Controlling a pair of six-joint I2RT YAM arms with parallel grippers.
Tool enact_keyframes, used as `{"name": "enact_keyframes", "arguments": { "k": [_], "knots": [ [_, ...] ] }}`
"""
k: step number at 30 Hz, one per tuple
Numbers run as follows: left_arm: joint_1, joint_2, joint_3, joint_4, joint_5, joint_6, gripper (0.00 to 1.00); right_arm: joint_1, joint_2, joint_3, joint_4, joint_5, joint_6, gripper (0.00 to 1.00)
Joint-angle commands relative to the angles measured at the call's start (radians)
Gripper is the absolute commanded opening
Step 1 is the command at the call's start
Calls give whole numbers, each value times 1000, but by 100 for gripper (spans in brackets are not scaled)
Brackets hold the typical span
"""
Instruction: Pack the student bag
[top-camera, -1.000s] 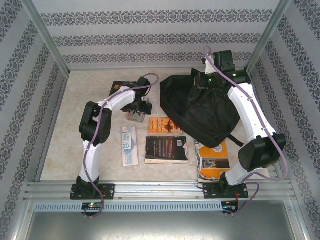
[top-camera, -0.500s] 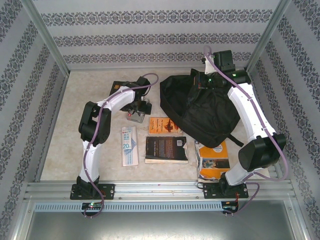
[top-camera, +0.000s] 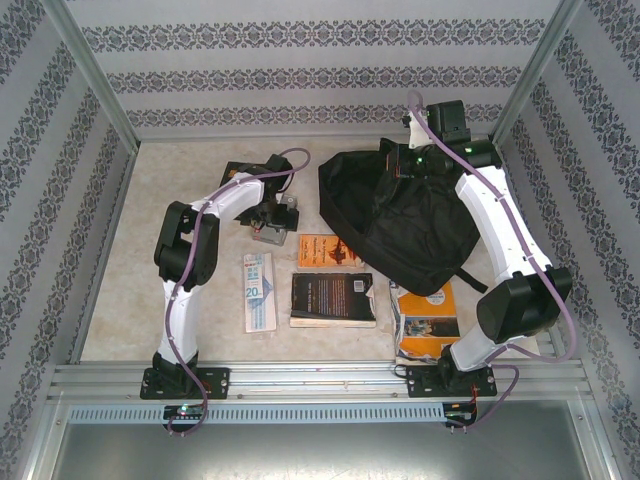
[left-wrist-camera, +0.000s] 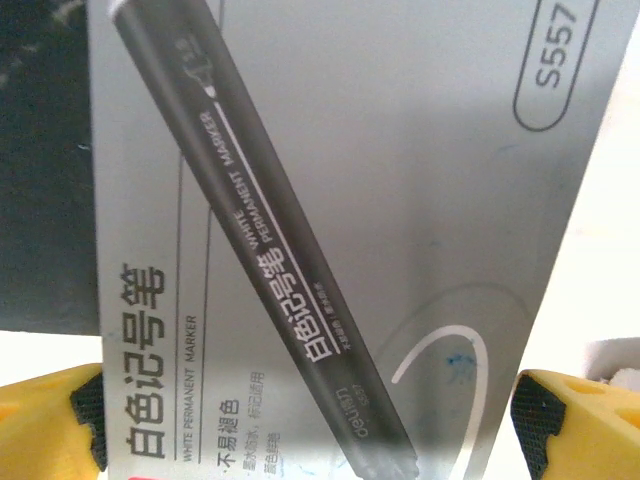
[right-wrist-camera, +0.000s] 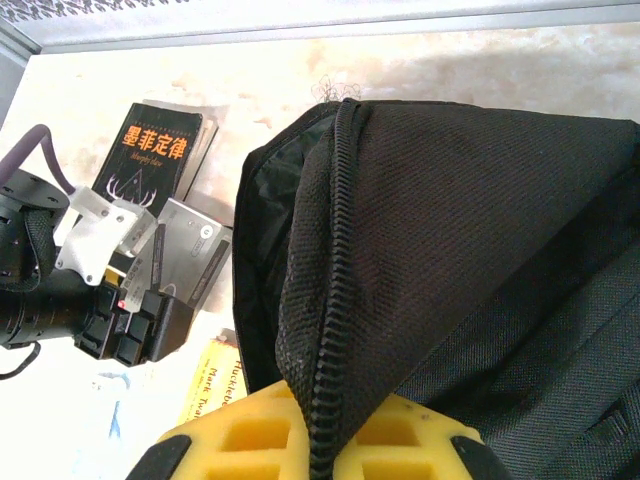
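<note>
The student bag (top-camera: 405, 215), a big black backpack, lies at the back right of the table. My right gripper (top-camera: 402, 160) is shut on its zipper edge (right-wrist-camera: 335, 300) and holds that flap up, so the mouth gapes toward the left. In the right wrist view the yellow fingers (right-wrist-camera: 240, 440) pinch the black mesh of the student bag (right-wrist-camera: 480, 220). My left gripper (top-camera: 275, 210) is open over a grey box of white permanent markers (top-camera: 271, 233). The marker box (left-wrist-camera: 380, 200) lies between the left gripper's (left-wrist-camera: 320, 425) wide-spread fingertips (left-wrist-camera: 60, 420). I cannot tell whether they touch it.
A black book with orange characters (top-camera: 236, 172) lies behind the left gripper. In front are an orange book (top-camera: 328, 250), a black book (top-camera: 333, 298), a blue-white booklet (top-camera: 258, 290) and an orange-and-white book (top-camera: 425, 315) near the right arm's base. Patterned walls ring the table.
The left wrist has shifted slightly back and to the left over the marker box. The right arm and the bag have stayed still.
</note>
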Motion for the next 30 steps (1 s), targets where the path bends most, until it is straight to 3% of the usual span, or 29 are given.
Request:
{"name": "enact_keyframes", "arguments": {
  "k": [1, 5, 12, 15, 23, 30],
  "knots": [
    [0, 17, -9, 16, 52, 14, 100, 15, -18, 3, 34, -36, 2, 0],
    [-8, 23, 0, 2, 47, -4, 99, 16, -12, 3, 36, -43, 5, 0],
    [-17, 43, 11, -30, -3, -45, 75, 17, -11, 3, 35, -53, 7, 0],
    [-27, 36, 12, -32, -5, -52, 71, 17, -11, 10, 34, -62, 4, 0],
    [-10, -90, 12, -48, -2, -103, 73, 46, -2, 92, -2, -84, -59, 0],
    [34, -314, -40, -55, -14, -146, 74, 119, 56, 306, -100, -53, -209, 0]
  ]
}}
